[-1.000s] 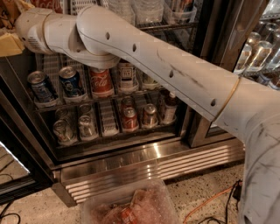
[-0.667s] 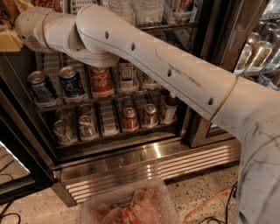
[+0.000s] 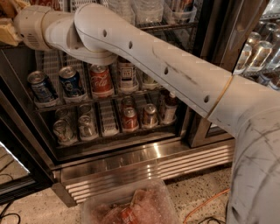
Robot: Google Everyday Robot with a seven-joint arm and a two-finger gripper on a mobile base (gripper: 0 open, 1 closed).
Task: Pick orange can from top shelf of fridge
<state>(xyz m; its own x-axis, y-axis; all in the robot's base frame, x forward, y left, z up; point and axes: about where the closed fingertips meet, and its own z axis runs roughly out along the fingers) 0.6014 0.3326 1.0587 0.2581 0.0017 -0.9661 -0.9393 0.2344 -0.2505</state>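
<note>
Drinks fill the fridge (image 3: 131, 162) rack by rack. On the top shelf (image 3: 171, 25), clear bottles (image 3: 148, 8) stand next to a dark can (image 3: 179, 6) seated in a clear holder. The middle rack (image 3: 78, 101) carries 2 blue cans (image 3: 41, 87), a red Coca-Cola can (image 3: 101, 81) and a white-labelled container (image 3: 127, 74), each upright in its own lane. The lower rack (image 3: 113, 136) holds 2 silver cans (image 3: 64, 131) at the left. Further along come a white lane divider (image 3: 107, 118), a red can (image 3: 130, 119), a silver-topped can (image 3: 149, 115) and a brown bottle (image 3: 168, 107). On the speckled floor in front of the ribbed base grille sits a clear plastic bin (image 3: 162, 192) with crumpled reddish wrappers inside. An orange cable (image 3: 205, 204) lies just beside the bin.

The white arm (image 3: 175, 74) rises from the lower right and crosses the open fridge diagonally. It bends at a rounded elbow in front of the middle rack's upper edge, then runs level to the left. The claw (image 3: 8, 29) sits at the far left edge at top-shelf height and is partly cut off, so I cannot tell whether it is apart or together. The orange can cannot be picked out with certainty. The tan shape at the claw may be part of it, but the view there is too cramped to say.
</note>
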